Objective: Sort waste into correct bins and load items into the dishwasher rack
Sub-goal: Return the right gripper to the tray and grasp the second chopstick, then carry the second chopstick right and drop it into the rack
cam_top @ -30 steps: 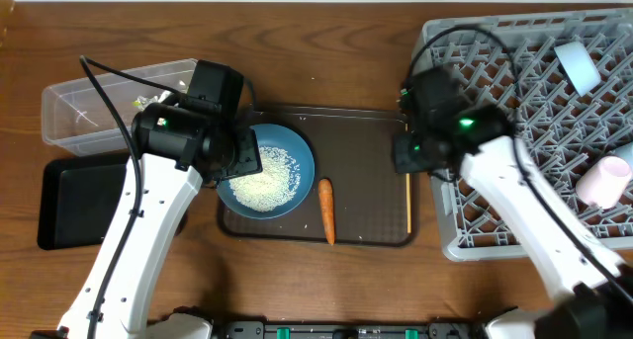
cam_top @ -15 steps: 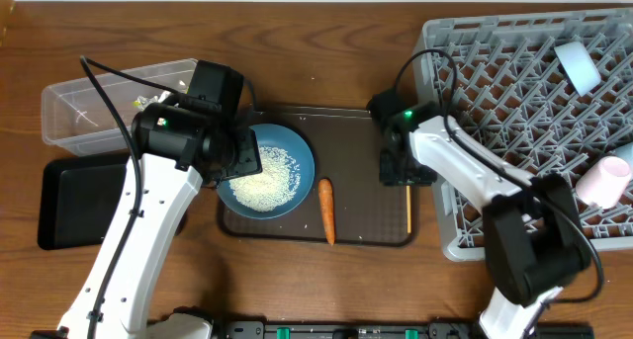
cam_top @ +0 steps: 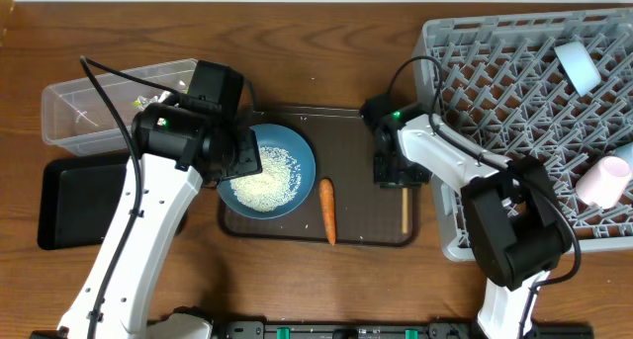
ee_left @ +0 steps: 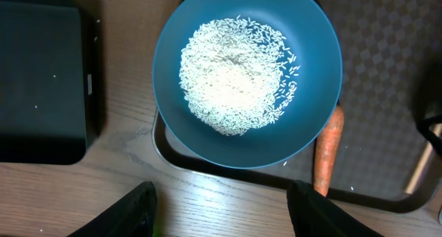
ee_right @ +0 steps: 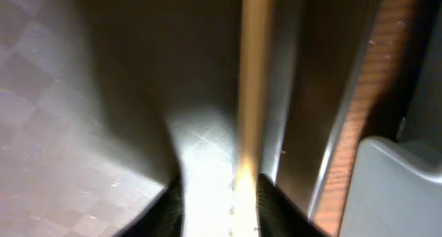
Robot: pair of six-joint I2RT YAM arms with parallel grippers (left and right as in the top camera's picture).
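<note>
A chopstick (cam_top: 404,209) lies on the brown tray (cam_top: 361,141) along its right edge, just left of the rack (cam_top: 495,72), its long axis running near to far. The right gripper (ee_right: 221,206) is down over its far end, fingers (ee_right: 173,206) either side of the stick; I cannot tell whether they pinch it. The carrot (cam_top: 325,211) lies parallel, tip pointing near, beside the bowl (cam_top: 307,161) of rice (cam_top: 265,179). The left gripper (ee_left: 224,213) hangs above the bowl, jaws spread and empty.
</note>
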